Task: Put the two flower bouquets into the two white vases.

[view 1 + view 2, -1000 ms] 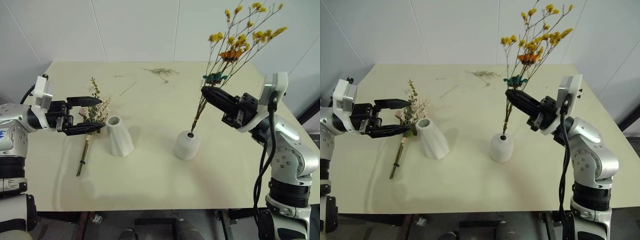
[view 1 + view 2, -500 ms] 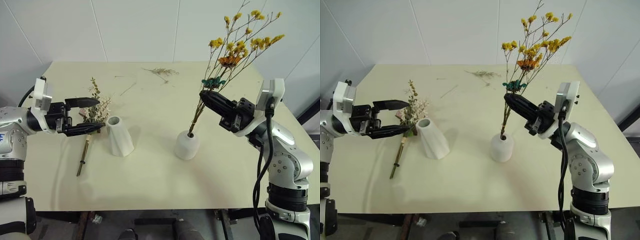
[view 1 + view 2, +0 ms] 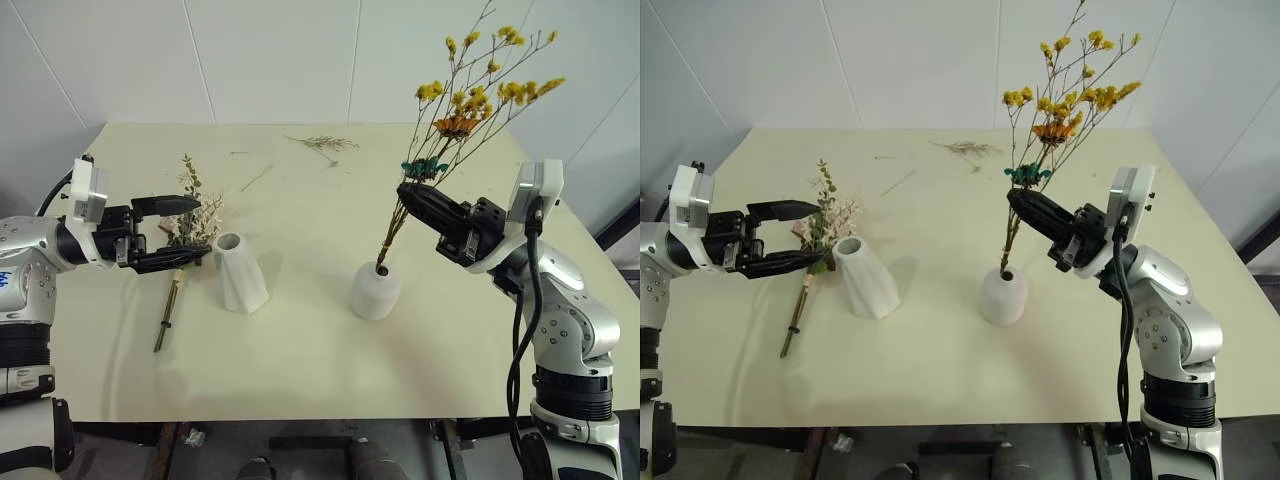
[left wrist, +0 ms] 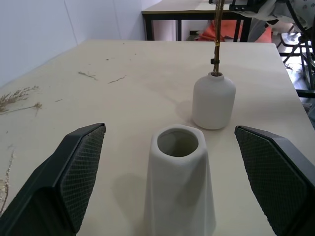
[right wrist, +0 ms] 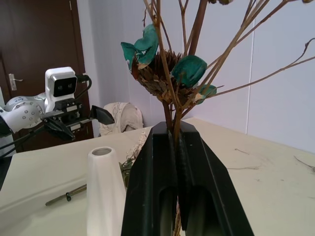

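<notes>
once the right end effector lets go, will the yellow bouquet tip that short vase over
Possibly. The yellow bouquet is tall and leans well off to one side of the short vase, so it looks top-heavy. Its thin dried stems seem light, though, and the squat vase has a broad base. The right end effector is clamped on the stems.

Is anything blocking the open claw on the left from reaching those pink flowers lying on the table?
Nothing visible does. The left claw hangs open right above the pink bouquet, which lies flat on the table beside the tall vase.
</notes>
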